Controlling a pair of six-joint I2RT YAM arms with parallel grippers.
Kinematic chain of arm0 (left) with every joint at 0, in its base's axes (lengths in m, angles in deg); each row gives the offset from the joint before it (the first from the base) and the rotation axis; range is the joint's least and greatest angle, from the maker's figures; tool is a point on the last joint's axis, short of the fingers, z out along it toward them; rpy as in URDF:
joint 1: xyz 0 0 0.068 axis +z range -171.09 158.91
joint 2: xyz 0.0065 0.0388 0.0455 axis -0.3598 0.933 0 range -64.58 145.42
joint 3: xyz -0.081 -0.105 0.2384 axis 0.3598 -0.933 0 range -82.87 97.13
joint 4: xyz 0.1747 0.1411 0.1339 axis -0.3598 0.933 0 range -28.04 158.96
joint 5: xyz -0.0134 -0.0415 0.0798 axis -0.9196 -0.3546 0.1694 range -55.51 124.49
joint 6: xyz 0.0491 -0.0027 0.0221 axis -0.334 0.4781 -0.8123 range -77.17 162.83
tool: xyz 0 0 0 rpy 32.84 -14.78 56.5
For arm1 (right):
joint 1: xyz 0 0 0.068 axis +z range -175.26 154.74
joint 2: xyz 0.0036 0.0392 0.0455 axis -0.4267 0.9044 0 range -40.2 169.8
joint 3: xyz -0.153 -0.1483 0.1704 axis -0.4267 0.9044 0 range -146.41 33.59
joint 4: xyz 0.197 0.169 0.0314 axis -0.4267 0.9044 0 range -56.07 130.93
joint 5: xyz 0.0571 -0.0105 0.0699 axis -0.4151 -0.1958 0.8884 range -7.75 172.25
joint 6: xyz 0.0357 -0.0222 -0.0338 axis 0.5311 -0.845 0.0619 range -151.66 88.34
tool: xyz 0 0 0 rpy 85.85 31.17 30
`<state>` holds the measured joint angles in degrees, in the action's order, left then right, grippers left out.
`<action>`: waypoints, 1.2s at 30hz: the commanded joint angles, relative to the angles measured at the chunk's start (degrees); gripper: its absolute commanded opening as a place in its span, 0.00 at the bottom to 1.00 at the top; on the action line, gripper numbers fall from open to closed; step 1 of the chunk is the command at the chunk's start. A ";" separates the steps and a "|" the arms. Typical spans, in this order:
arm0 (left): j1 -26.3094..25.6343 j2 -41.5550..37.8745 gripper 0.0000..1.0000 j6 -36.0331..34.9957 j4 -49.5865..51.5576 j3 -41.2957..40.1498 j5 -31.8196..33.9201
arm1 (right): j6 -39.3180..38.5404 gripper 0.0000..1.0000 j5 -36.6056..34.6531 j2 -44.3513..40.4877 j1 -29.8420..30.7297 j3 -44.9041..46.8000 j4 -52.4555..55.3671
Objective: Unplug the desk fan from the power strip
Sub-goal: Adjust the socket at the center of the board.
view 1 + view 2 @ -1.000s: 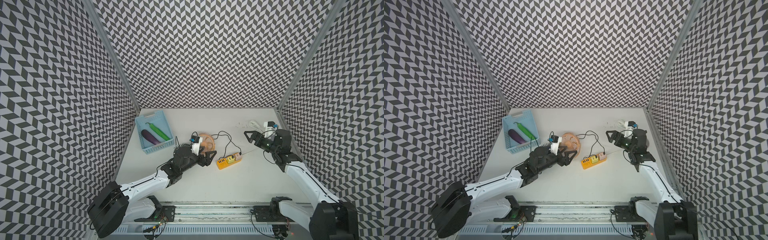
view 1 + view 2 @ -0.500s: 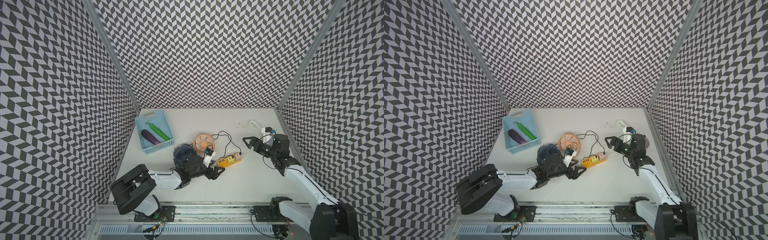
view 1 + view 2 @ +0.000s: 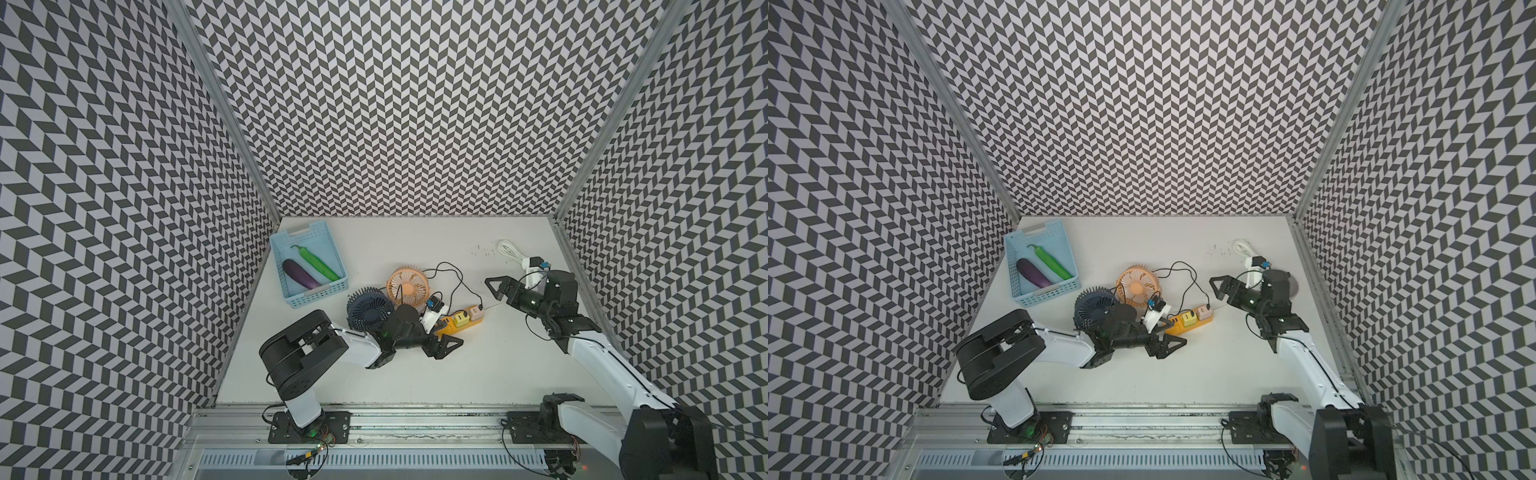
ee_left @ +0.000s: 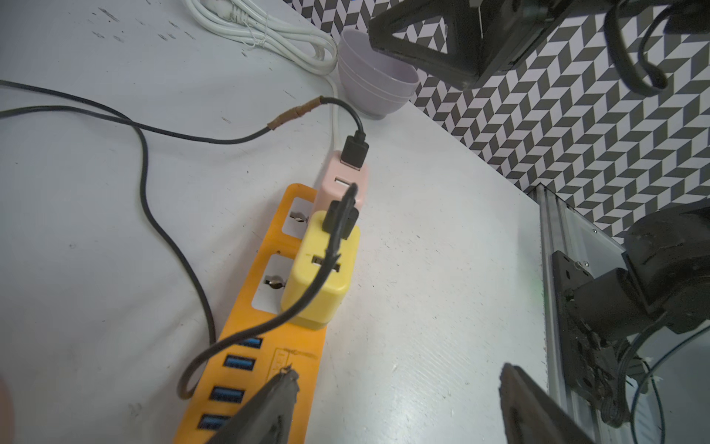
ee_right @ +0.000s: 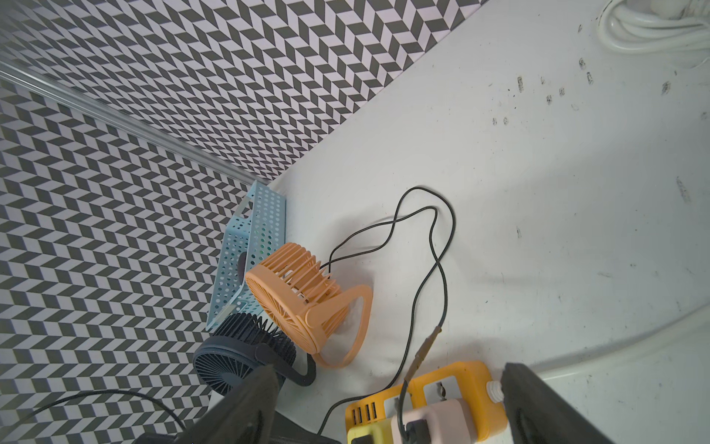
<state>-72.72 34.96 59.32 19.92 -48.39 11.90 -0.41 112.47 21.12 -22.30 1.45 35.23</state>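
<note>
Chevron walls (image 3: 395, 104) are closing in a white table (image 3: 415, 374), and the strip (image 3: 448, 331) is lying near its middle, slanting between the two arms. Two plugs are sitting in its sockets: a yellow adapter (image 4: 322, 269) and, at the cord end, a pink adapter (image 4: 342, 180), each taking one of the black leads (image 4: 355, 148). Those are looping back toward an orange fan (image 3: 407, 286) and a blue fan (image 3: 370, 309), which are standing side by side to the left of the strip. I cannot tell which lead is feeding which fan.

The left gripper (image 3: 446, 350) is hanging low at the strip's USB end, jaws spread and empty. In the left wrist view one finger (image 4: 265, 411) is showing over the orange casing and the other over bare table. That placement is probably for pinning the strip down so that it is not dragging along when a plug is pulled.

The right gripper (image 3: 494, 289) is hovering just off the cord end, also spread wide and holding nothing, pointing at the adapters. Its wrist view is framing the pink one between the fingers, so it looks like the pulling hand. Both plugs are sitting fully home, so the unplugging is not yet begun. A basket (image 3: 316, 293) of vegetables is sitting well apart at the left rear.
</note>
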 commanded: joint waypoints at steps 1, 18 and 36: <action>0.78 1.78 0.81 -2.09 -3.03 2.69 -1.23 | -0.91 0.94 -0.92 -0.58 0.35 0.80 -1.88; 2.86 6.32 0.85 -4.77 -2.36 4.66 5.14 | -1.28 0.95 -0.58 -0.87 0.38 2.23 -2.30; 1.85 8.77 0.79 -5.11 -3.43 1.44 7.47 | -1.14 0.94 0.43 -1.35 0.35 3.04 -2.53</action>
<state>-70.28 42.70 55.08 18.02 -46.36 18.76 -0.83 112.53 21.10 -22.30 3.77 35.14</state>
